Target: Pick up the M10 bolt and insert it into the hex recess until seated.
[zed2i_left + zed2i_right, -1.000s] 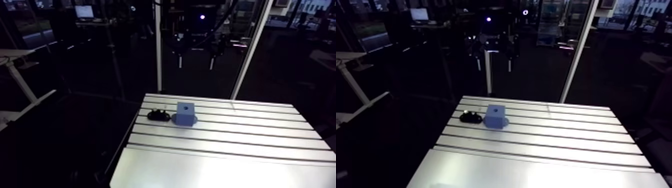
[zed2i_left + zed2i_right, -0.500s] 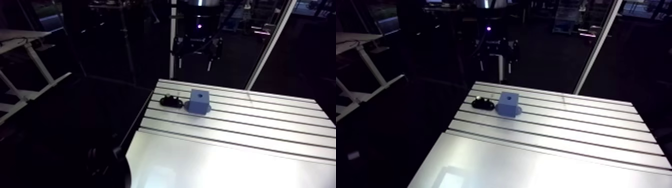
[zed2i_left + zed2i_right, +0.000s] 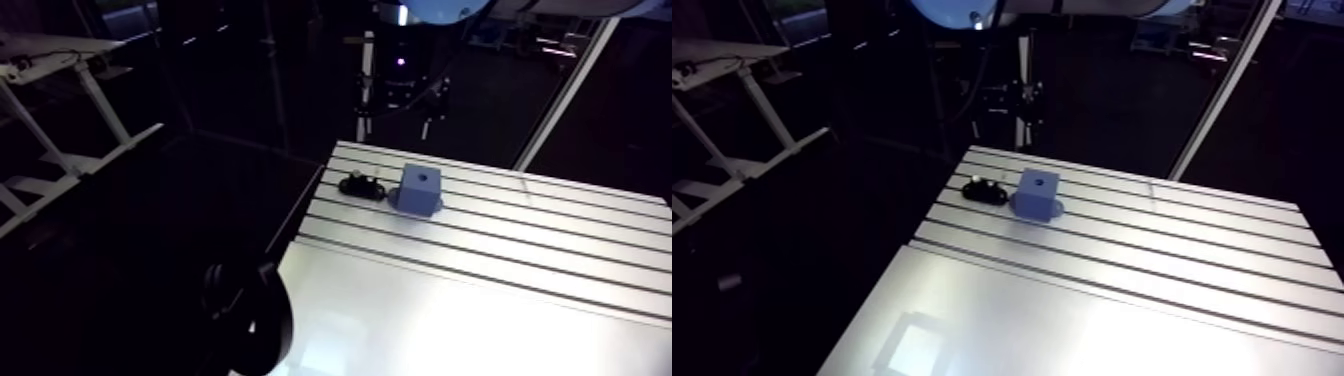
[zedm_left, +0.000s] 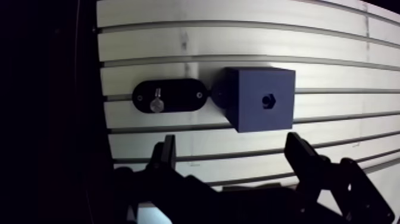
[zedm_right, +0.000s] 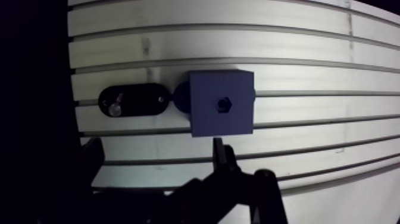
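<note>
The counter (image 3: 480, 300) is pale aluminium. Its far part is cut by dark parallel grooves (image 4: 250, 58) that run across its width; its near part is a smooth, ungrooved sheet (image 3: 1072, 330) with bright glare on it. A flat black oval holder (image 4: 181, 95) lies on the counter's grooved part, near a far corner and just in from the counter's side edge. Its long axis follows the grooves, and it sits over one of them.

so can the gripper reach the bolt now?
Probably yes: the bolt sits exposed on its black holder, nothing over it, and the gripper is open and empty. The blue block sits close beside.
</note>
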`<state>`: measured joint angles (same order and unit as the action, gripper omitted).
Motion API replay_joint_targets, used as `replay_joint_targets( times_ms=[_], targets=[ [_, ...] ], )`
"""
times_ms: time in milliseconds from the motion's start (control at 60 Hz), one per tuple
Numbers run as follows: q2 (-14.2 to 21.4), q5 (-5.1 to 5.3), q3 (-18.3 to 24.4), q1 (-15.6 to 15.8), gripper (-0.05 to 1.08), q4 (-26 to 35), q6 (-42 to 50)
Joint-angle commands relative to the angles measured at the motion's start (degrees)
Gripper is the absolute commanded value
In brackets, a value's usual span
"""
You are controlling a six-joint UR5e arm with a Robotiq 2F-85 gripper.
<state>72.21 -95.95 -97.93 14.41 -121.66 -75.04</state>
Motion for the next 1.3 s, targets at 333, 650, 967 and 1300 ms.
replay_joint_targets(
  times_ms=[333, 650, 967, 1300],
  targets=[
    [-3.6, 0.35, 0.0, 1.8, 0.04, -4.3, 0.2],
    [-4.7, 1.81, -0.9, 2.7, 0.17, -7.8, -0.6],
    [-5.3, 2.21, -1.1, 3.0, 0.29, -8.3, -0.6],
    [-6.1, 3.38, -1.5, 3.1, 0.36, -8.6, -1.0]
  ],
)
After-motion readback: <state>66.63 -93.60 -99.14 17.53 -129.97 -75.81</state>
